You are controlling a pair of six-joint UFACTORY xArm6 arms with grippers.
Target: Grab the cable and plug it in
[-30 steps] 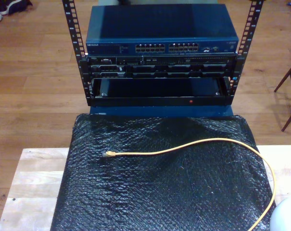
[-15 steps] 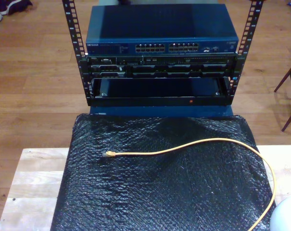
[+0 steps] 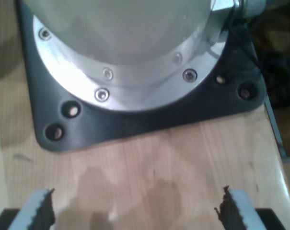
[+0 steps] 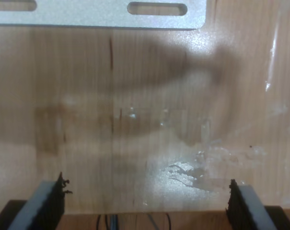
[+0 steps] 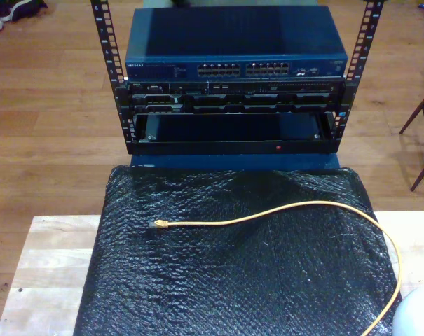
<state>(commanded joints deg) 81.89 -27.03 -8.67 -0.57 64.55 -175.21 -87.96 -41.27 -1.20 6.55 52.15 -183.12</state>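
Wooden floorboards are running across the background, and a light wooden table is carrying a black bubble-textured mat that is covering most of its top. Beyond the far edge of the mat, a black rack frame is standing with a blue network switch mounted at its top; the switch is showing two blocks of ports along its front, with darker panels sitting below it and an open bay at the bottom. The cable is lying loose on the mat: its plug is resting toward the exterior view's left, apart from the rack, and the yellow-orange cord is arcing across the mat toward the exterior view's right, then curving down to that view's lower right corner, where a pale rounded shape is showing at the edge. My first gripper is hanging over bare wood with its jaws spread wide and nothing between them, facing a black base plate with a round metal flange bolted on it. My second gripper is likewise hanging over bare wood, jaws wide and holding nothing, with a slotted metal bracket lying ahead of it.
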